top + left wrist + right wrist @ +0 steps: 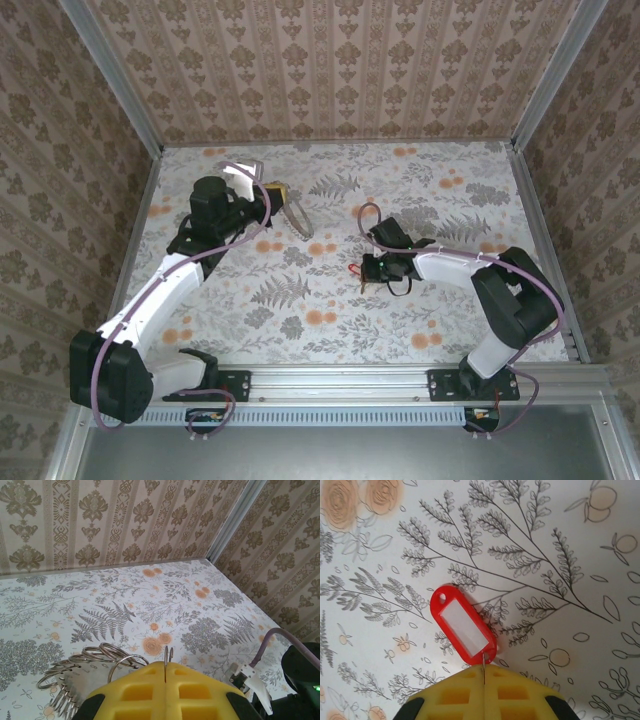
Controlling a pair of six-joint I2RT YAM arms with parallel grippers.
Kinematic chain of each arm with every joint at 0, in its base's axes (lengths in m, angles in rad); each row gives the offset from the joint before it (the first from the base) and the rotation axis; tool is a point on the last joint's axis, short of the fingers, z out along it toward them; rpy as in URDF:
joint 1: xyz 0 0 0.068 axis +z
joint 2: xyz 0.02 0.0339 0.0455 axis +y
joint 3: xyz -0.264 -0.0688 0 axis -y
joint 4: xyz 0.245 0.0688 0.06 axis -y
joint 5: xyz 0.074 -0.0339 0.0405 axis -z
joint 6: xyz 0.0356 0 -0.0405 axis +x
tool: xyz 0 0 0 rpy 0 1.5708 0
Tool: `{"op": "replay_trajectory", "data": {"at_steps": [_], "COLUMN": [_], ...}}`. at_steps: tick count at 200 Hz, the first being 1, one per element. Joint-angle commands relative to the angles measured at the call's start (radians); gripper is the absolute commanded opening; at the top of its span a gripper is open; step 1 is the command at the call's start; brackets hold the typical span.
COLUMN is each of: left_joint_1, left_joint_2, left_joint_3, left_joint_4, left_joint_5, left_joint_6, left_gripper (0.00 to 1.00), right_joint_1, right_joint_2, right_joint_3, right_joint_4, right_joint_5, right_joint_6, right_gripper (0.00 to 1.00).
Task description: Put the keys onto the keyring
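Note:
In the left wrist view, my left gripper [165, 674] has its yellow pads shut on the thin metal wire of the keyring [168, 655]. A bunch of small metal rings [95, 656] hangs on it to the left. From above, the keyring [297, 218] sticks out beside the left gripper [272, 194] at the back left. The key [463, 628] has a flat red head with a white label. My right gripper [484, 674] is shut on the small metal loop at its near end, just over the floor. From above, the red key [353, 268] pokes out left of the right gripper [364, 270].
The floral table [330, 300] is boxed in by patterned walls and metal corner posts [545, 75]. The right arm [300, 680] shows at the lower right of the left wrist view. A wide gap of table lies between the two grippers.

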Motion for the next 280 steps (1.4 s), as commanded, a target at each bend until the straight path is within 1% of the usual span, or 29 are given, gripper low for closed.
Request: {"op": "replay_trajectory", "data": {"at_steps": [1, 34, 70, 74, 94, 113, 139, 143, 154, 163, 189, 228, 263, 280], "left_joint_1": [-0.009, -0.013, -0.026, -0.028, -0.039, -0.054, -0.058, -0.086, -0.097, -0.103, -0.118, -0.142, -0.170, -0.187], "left_joint_2": [0.000, 0.008, 0.024, 0.027, 0.040, 0.052, 0.066, 0.070, 0.077, 0.083, 0.109, 0.172, 0.229, 0.246], "left_joint_3": [0.022, 0.035, 0.070, 0.072, 0.097, 0.111, 0.125, 0.128, 0.137, 0.143, 0.172, 0.248, 0.325, 0.354], "left_joint_4": [0.044, 0.037, 0.017, 0.013, -0.003, -0.011, -0.005, -0.005, -0.008, -0.011, -0.026, -0.096, -0.160, -0.188], "left_joint_5": [-0.005, 0.022, 0.070, 0.074, 0.102, 0.127, 0.193, 0.204, 0.220, 0.260, 0.311, 0.412, 0.480, 0.491], "left_joint_6": [0.020, 0.034, 0.062, 0.068, 0.094, 0.124, 0.179, 0.190, 0.224, 0.249, 0.316, 0.437, 0.499, 0.531], "left_gripper": [0.00, 0.00, 0.00, 0.00, 0.00, 0.00, 0.00, 0.00, 0.00, 0.00, 0.00, 0.00, 0.00, 0.00], "right_joint_1": [-0.013, -0.060, -0.124, -0.131, -0.165, -0.195, -0.233, -0.237, -0.252, -0.263, -0.277, -0.276, -0.277, -0.274], "right_joint_2": [-0.051, -0.136, -0.232, -0.269, -0.334, -0.382, -0.433, -0.439, -0.456, -0.468, -0.510, -0.581, -0.618, -0.622], "right_joint_3": [-0.029, -0.066, -0.072, -0.071, -0.070, -0.063, -0.051, -0.050, -0.045, -0.041, -0.048, -0.091, -0.112, -0.105], "right_joint_4": [0.046, 0.112, 0.175, 0.181, 0.227, 0.260, 0.304, 0.311, 0.328, 0.346, 0.404, 0.479, 0.520, 0.514], "right_joint_5": [-0.055, -0.127, -0.239, -0.251, -0.313, -0.370, -0.434, -0.444, -0.465, -0.470, -0.470, -0.406, -0.376, -0.381], "right_joint_6": [-0.005, -0.032, -0.088, -0.096, -0.131, -0.160, -0.189, -0.191, -0.197, -0.198, -0.209, -0.239, -0.261, -0.281], "right_gripper": [0.00, 0.00, 0.00, 0.00, 0.00, 0.00, 0.00, 0.00, 0.00, 0.00, 0.00, 0.00, 0.00, 0.00]}}
